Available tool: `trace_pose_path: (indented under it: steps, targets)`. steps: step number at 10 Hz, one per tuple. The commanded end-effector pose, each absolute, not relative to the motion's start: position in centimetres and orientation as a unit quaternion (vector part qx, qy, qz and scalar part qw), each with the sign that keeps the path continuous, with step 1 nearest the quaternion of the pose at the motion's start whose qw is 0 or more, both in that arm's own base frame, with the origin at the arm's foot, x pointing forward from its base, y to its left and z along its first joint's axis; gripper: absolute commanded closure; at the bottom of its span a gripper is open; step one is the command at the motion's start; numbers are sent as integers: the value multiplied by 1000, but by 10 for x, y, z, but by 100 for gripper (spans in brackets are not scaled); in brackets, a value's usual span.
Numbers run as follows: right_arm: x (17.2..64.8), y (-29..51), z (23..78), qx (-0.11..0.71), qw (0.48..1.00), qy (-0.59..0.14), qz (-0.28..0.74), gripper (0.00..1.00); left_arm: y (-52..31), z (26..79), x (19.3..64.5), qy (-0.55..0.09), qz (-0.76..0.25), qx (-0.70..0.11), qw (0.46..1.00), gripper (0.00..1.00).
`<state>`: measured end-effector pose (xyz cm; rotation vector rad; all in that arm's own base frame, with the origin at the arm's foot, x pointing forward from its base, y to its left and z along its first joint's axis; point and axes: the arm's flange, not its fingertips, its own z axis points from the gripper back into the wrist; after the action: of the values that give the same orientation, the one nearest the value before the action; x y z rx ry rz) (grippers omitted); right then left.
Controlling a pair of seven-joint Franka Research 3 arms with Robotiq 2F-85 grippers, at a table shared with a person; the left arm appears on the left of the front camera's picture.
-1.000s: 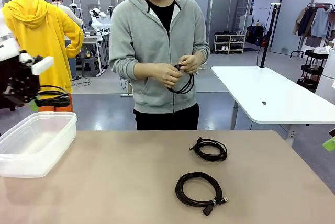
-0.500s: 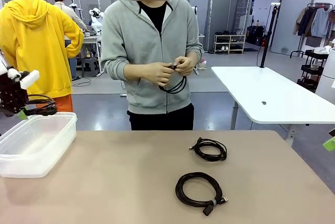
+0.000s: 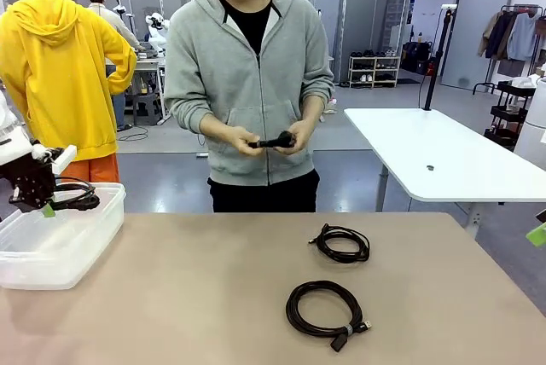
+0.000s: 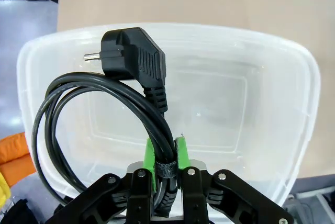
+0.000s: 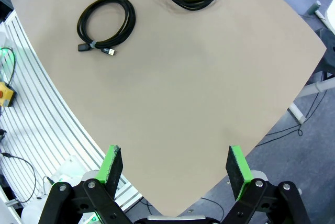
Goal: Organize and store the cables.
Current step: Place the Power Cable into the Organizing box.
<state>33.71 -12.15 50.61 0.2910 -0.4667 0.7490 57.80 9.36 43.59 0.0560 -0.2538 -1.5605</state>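
Black coiled power cord [image 4: 133,59] hangs just over the empty clear plastic box [image 4: 293,77], pinched tight by the left gripper [image 4: 166,156]. Two more black cable coils [image 3: 326,248] [image 3: 345,329] wait on the tan table [image 3: 171,297]. The right gripper [image 5: 175,164] is spread wide and holds nothing.

A black plug-ended coil [image 4: 133,59] hangs pinched in the left claw [image 4: 166,145] at 9 o'clock, a large coil [image 3: 324,286] with a pale band lies flat on the bench [image 3: 171,297] at 5 o'clock, a small coil [image 3: 343,257] lies near its 1 o'clock, and a fourth cable [image 3: 275,141] is bunched in the person's hands [image 3: 235,137] at 12 o'clock.

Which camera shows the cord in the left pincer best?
Left wrist view: the cord, its plug and the left pincer shut on it, over the bin. Front view shows it small; right wrist view faces two other coils.
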Motion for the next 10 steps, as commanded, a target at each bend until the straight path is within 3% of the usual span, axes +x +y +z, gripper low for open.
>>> trace_pose_path:
  steps: [1,5,6,10]
  targets:
    - [335,-122,507,140,892,-223,367,0,95,428,582,-100,-681,21,725,82]
    - [335,-122,507,140,892,-223,367,0,97,397,580,-80,-663,-4,744,82]
    - [335,-122,507,140,892,-223,367,0,96,396,578,-79,-661,-5,746,76]
    - [335,-122,507,140,892,-223,367,0,94,403,581,-74,-652,1,754,17]
